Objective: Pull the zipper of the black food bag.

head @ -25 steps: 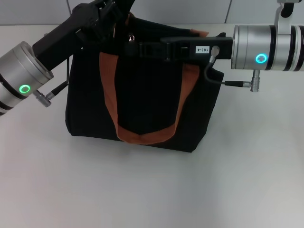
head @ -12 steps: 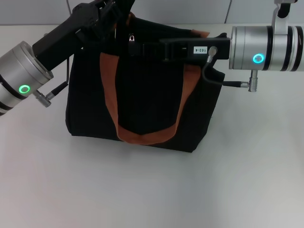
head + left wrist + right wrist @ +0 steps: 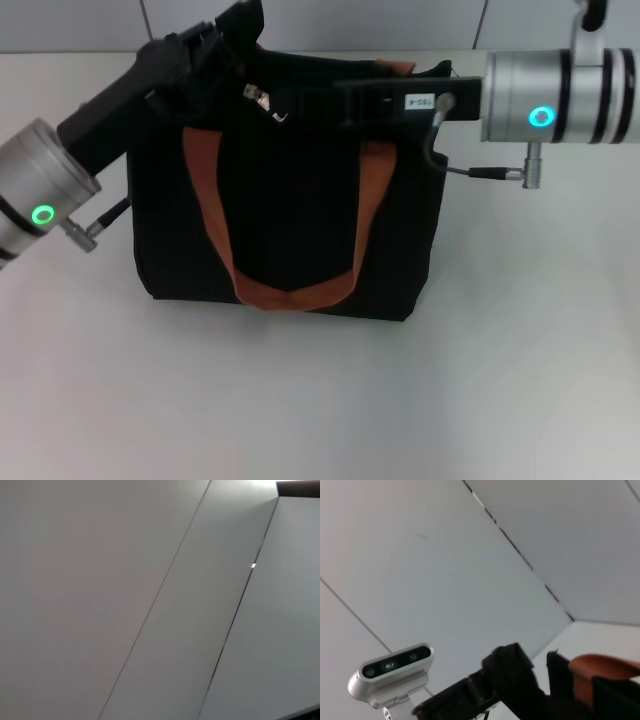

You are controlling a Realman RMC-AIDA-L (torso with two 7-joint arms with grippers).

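While the black food bag [image 3: 290,215] stands on the table [image 3: 320,400], the right gripper [image 3: 285,103] reaches along its upper edge to the zipper [image 3: 258,96] — whether clamped on it I cannot tell. The left gripper [image 3: 232,30] sits at the far-left corner, grip hidden — the pull looks under way, not finished.

Silver cylindrical wrists with glowing green and blue rings carry black forearm housings, thin black cables and a white label.
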